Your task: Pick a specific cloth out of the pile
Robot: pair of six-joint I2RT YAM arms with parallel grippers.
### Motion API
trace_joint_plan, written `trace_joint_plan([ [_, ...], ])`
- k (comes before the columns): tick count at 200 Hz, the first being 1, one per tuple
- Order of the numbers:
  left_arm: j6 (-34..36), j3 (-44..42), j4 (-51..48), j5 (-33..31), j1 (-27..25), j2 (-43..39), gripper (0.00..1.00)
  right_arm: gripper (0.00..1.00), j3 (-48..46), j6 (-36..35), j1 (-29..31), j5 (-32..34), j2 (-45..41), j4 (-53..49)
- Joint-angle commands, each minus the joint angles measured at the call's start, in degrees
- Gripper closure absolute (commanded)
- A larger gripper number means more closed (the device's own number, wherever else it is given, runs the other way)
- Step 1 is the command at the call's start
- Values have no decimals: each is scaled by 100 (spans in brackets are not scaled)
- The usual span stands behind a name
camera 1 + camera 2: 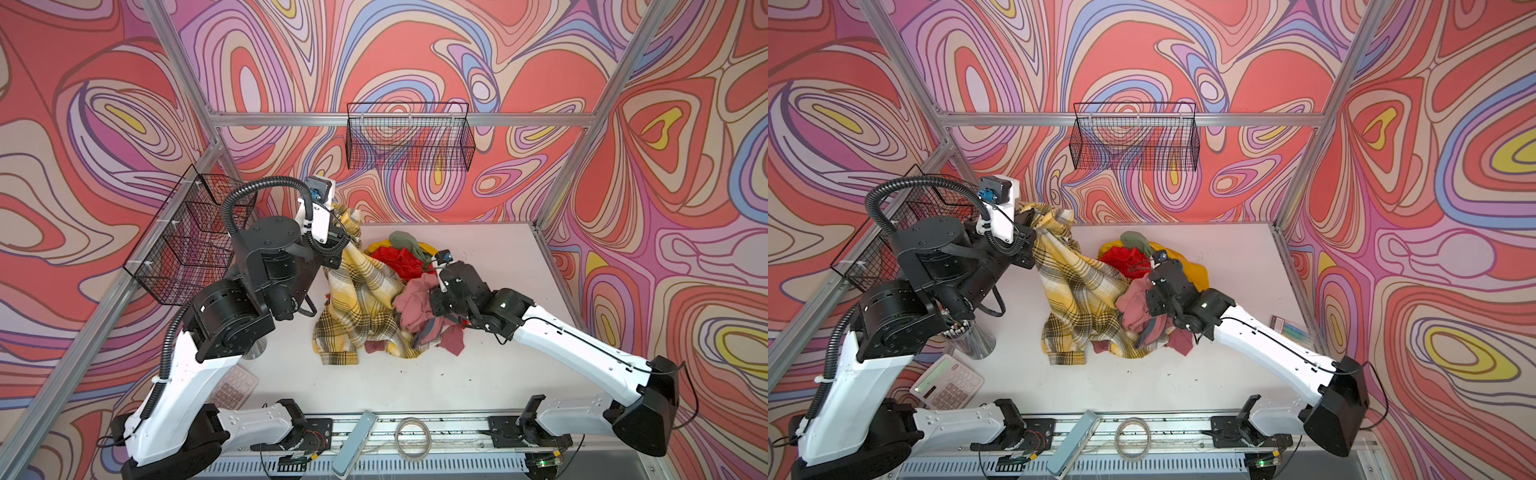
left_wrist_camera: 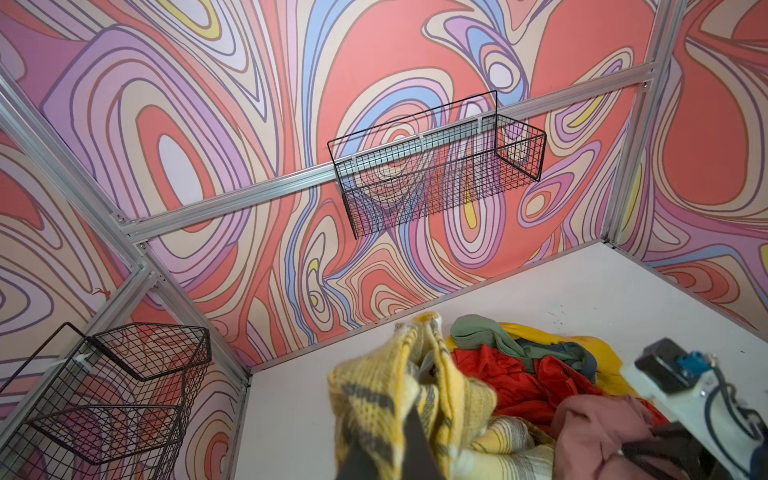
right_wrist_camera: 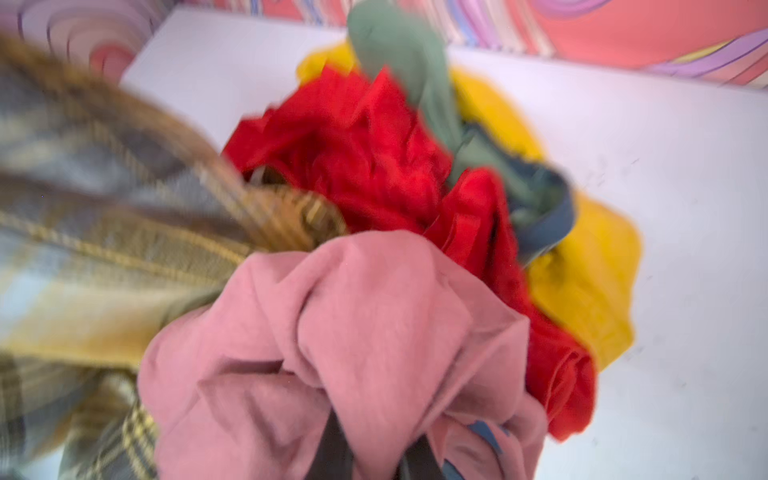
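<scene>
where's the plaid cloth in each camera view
Top view: plaid cloth mid-table, left of the red cloth, far end lifted.
Top view: same spot, red cloth to its right.
Left wrist: bunched close to the lens.
Right wrist: blurred, beside the pink cloth.
Shared landmark: the red cloth, next to the plaid in every view.

The yellow-and-cream plaid flannel cloth wrapped the left gripper, hiding its fingertips; one dark finger was cut off by the frame edge. The right gripper sat buried in a dusty pink soft garment, pinching its fabric. Beside it the plaid was blurred. Near the table's front edge, the left arm half covered a pink desk calculator.
</scene>
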Motion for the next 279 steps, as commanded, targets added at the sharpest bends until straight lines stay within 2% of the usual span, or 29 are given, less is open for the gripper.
trace_joint_plan([
  [1, 337, 527, 394, -147, -70, 166, 100, 100, 152, -455, -524, -4, 430, 385],
  [28, 1257, 1586, 905, -405, -497, 629, 100, 100, 222, -698, -847, -93, 1285, 606],
  [53, 1824, 2777, 1075, -247, -625, 1206, 100, 100, 127, -624, -961, -324, 1934, 856],
  [72, 2132, 3532, 929, -226, -628, 1672, 100, 63, 25, -553, -960, -609, 1967, 1109],
  [79, 2219, 3637, 934, -245, -629, 1762, 100, 40, 31, -571, -961, -629, 1914, 1118],
  [83, 2250, 3650, 954, -254, -629, 1790, 100, 33, 46, -586, -961, -609, 1862, 1095],
  [91, 2284, 3605, 995, -266, -625, 1796, 100, 24, 104, -659, -957, -579, 1722, 1025],
  [105, 2215, 3449, 975, -230, -625, 1753, 100, 14, 211, -808, -961, -626, 1359, 934],
  [122, 2026, 3112, 893, -170, -626, 1619, 100, 3, 373, -1014, -960, -1015, 805, 902],
  [147, 1541, 2342, 984, 81, -625, 1298, 100, 2, 609, -1235, -904, -2293, 486, 983],
  [161, 1318, 1903, 1137, 179, -625, 1111, 100, 2, 548, -1405, -689, -2750, 492, 1252],
  [184, 1035, 1550, 1120, 200, -625, 946, 100, 2, 495, -1645, -266, -3097, 574, 1616],
  [243, 777, 1241, 1058, 191, -625, 752, 100, 2, 578, -1284, 536, -4111, 1373, 3168],
  [279, 492, 976, 834, 208, -320, 557, 100, 3, 357, -1300, 601, -3988, 1297, 3263],
])
